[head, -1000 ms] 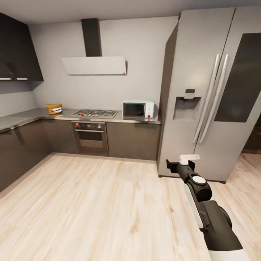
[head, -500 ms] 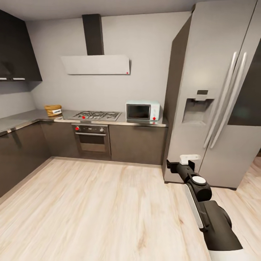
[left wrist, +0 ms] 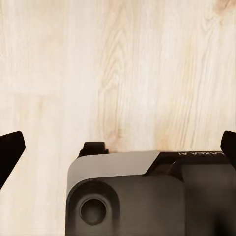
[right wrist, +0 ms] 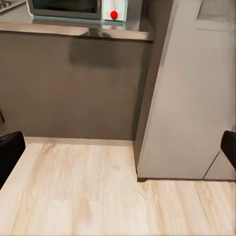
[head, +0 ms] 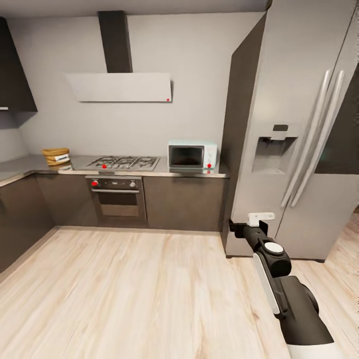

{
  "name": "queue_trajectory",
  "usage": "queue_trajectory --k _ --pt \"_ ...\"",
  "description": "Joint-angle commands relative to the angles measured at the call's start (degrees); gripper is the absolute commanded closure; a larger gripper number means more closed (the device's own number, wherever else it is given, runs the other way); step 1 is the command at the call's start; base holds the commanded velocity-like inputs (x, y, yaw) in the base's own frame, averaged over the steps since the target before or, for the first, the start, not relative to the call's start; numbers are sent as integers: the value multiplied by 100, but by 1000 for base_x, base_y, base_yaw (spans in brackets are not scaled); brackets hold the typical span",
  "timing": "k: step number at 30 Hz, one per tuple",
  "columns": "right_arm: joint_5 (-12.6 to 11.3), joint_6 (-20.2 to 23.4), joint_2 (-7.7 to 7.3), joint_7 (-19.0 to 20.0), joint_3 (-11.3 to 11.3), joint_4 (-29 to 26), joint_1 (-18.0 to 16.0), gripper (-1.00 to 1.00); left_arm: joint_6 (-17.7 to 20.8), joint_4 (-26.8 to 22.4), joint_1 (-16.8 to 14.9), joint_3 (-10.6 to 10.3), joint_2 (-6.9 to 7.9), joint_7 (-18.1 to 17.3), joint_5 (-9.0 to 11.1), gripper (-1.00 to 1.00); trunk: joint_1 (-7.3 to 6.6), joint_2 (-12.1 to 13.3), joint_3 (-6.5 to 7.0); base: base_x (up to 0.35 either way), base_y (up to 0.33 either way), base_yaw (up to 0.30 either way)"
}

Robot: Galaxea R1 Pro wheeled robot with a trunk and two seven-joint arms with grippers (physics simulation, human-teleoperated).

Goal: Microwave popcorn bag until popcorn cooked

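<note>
Right gripper (head: 239, 230) open, well apart from popcorn bag (head: 56, 156); microwave (head: 192, 155) between.

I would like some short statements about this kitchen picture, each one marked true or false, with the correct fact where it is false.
1. The popcorn bag stands on the countertop, on the far side of the gas hob from the microwave. True.
2. The microwave door is open. False: it is shut.
3. The right hand holds the bag. False: its fingers are spread and hold nothing.
4. The fridge stands beside the microwave's end of the countertop. True.
</note>
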Motion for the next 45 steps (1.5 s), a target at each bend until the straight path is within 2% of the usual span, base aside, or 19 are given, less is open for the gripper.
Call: queue_trajectory --k 1,15,25,45 --pt "-2 33 -6 -40 17 -5 -5 -100 -19 3 -3 0 -1 5 3 -100 4 -4 -7 325 185 -172" --pt "4 23 -13 -51 17 94 -7 -100 -19 3 -3 -7 -1 9 1 -100 4 -4 -7 325 184 -11" --pt "13 14 -64 -45 0 107 -3 -100 -19 3 -3 -12 -1 7 -4 -100 4 -4 -7 342 9 0" --pt "7 10 -71 -43 -36 39 27 -100 -19 3 -3 -15 -1 5 -3 -100 4 -4 -7 343 0 0"
